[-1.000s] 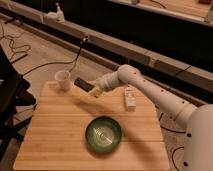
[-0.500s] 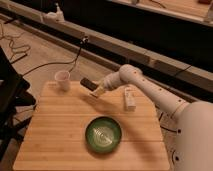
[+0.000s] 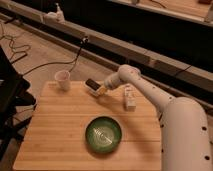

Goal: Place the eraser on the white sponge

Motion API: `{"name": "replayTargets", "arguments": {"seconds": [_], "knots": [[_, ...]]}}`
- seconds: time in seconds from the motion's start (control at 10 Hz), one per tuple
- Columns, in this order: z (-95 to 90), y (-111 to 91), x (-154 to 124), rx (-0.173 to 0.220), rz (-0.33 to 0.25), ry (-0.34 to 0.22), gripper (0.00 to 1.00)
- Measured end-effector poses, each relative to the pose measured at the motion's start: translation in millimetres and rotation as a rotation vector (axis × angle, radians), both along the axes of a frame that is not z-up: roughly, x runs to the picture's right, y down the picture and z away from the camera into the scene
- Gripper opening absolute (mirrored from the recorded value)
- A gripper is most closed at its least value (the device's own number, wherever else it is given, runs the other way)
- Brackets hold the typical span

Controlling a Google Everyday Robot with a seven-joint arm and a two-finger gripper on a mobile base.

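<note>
A single camera looks down from high beside the robot's white body at the lower right, facing across the wooden counter [image 3: 60, 135] toward the floor and a dark wall beyond. The whole counter fits in view at middle distance. The gripper [image 3: 98, 89] hangs over the counter's far edge.

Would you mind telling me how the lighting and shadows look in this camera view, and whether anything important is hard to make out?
In the camera view, warm light falls on the wooden table; the background is dark. The green bowl shows a pale glint inside. The gripper at the table's far edge is releasing the eraser; a soft shadow lies beneath them. The whole view is soft, but the white sponge can be made out.
</note>
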State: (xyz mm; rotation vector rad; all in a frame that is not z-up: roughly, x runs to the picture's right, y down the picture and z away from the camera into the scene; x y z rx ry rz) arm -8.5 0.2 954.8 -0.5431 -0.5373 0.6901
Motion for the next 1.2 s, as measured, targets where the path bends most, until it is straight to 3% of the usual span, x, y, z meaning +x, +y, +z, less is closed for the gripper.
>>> {"name": "replayTargets", "arguments": {"seconds": [0.5, 1.2], "knots": [[25.6, 6, 14, -0.051, 0.051, 0.039, 0.73], [25.5, 6, 15, -0.051, 0.052, 0.039, 0.77]]}}
